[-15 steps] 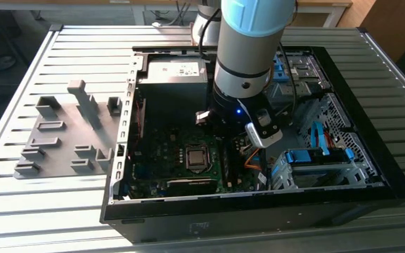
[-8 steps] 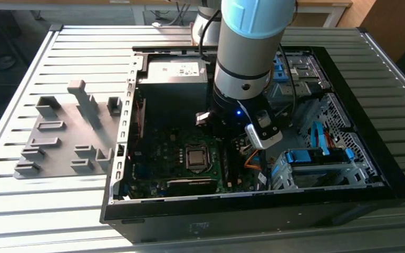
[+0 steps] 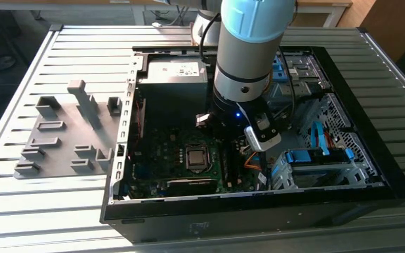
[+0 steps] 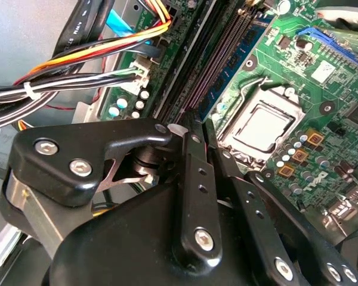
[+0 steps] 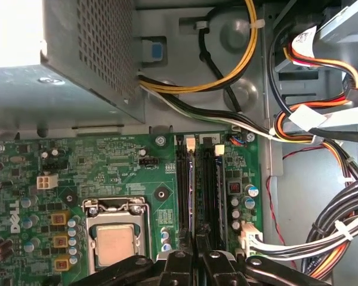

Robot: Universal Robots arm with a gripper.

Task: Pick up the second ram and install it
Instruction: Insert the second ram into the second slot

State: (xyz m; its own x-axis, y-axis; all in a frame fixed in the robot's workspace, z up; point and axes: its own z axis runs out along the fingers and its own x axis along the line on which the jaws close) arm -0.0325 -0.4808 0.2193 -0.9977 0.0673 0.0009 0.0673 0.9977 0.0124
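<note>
Over the motherboard (image 5: 107, 161) slots, claw (image 5: 198, 241) grips the second ram (image 5: 192, 196)

An open computer case (image 3: 343, 205) lies mid-tabletop (image 3: 83, 211); a grey slotted holder (image 3: 65, 137) sits beside it, nearer the exterior view's left edge.

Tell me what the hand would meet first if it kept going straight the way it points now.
Most likely the memory slots on the motherboard. In the first wrist view the hand sits directly over them, with a blue stick standing in one slot. How much gap remains is unclear.
</note>
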